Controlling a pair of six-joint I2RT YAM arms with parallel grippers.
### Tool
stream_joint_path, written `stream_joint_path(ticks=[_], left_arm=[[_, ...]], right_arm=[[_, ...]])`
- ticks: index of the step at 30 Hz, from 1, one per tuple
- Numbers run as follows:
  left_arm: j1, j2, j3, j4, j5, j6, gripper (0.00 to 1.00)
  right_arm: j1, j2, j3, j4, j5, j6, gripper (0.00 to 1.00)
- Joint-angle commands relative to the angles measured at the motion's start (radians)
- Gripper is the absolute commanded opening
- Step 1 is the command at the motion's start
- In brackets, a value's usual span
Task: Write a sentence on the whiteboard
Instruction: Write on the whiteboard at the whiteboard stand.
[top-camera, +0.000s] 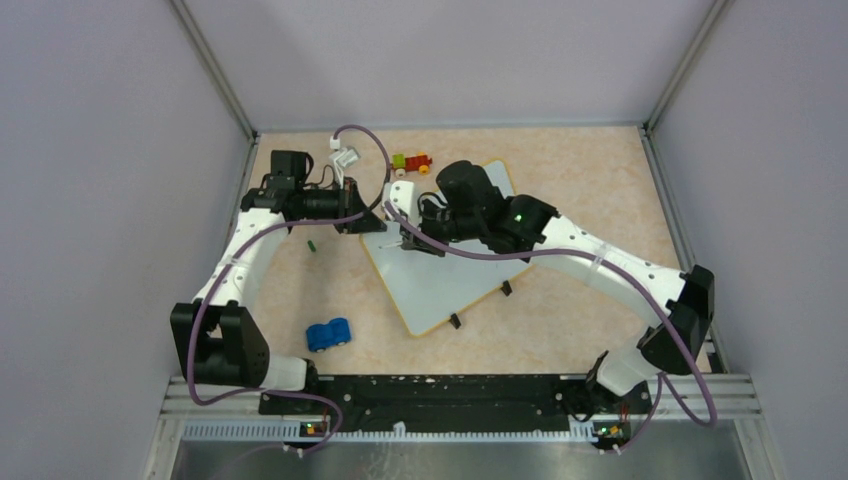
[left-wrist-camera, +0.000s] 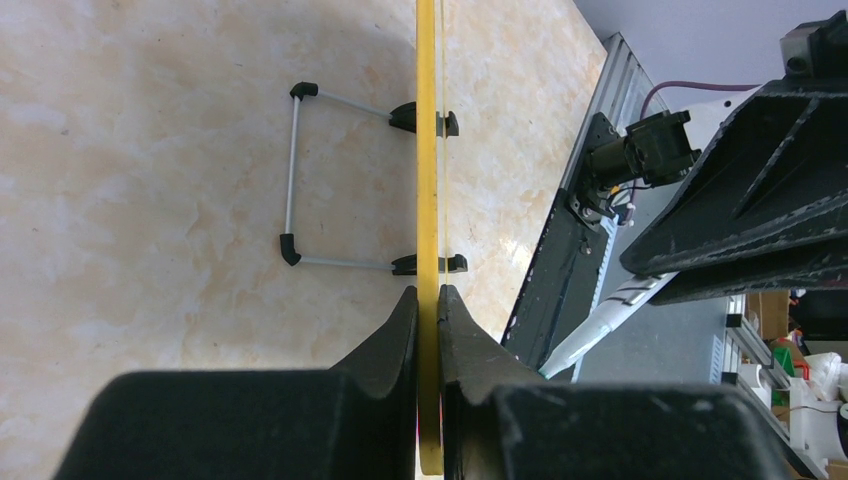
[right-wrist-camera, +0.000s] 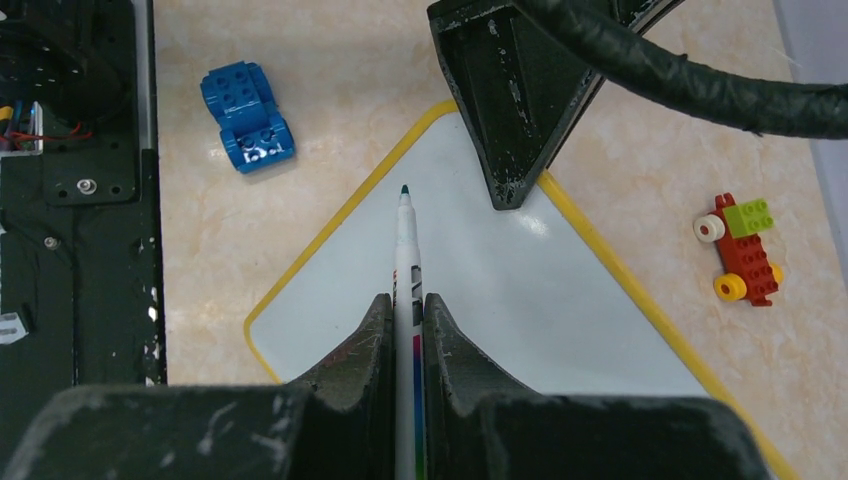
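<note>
Near the middle of the table (top-camera: 600, 180), the whiteboard (top-camera: 450, 285) sits askew, its yellow rim pinched tight in the left gripper (left-wrist-camera: 428, 310). The right gripper (right-wrist-camera: 405, 320) is clamped on a green-tipped marker (right-wrist-camera: 405, 245). The marker's long axis runs straight ahead, its tip over bare board near that pinched corner. No sentence shows yet, and the marker's print is too small to read.
</note>
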Motion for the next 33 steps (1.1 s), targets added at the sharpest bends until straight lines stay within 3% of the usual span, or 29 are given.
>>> stream_joint_path(ticks=[1,22,33], left_arm=[[0.004,-0.027,0.001,0.034,0.029,-0.003,0.00],[0.004,-0.030,0.000,0.035,0.020,-0.001,0.00],[0.004,-0.024,0.001,0.035,0.019,0.005,0.00]], right_arm=[[0.034,0.017,0.033,0.083,0.053,0.020,0.00],[0.033,0.070,0.015,0.118,0.084,0.019,0.00],[0.039,0.038,-0.001,0.035,0.016,-0.006,0.00]])
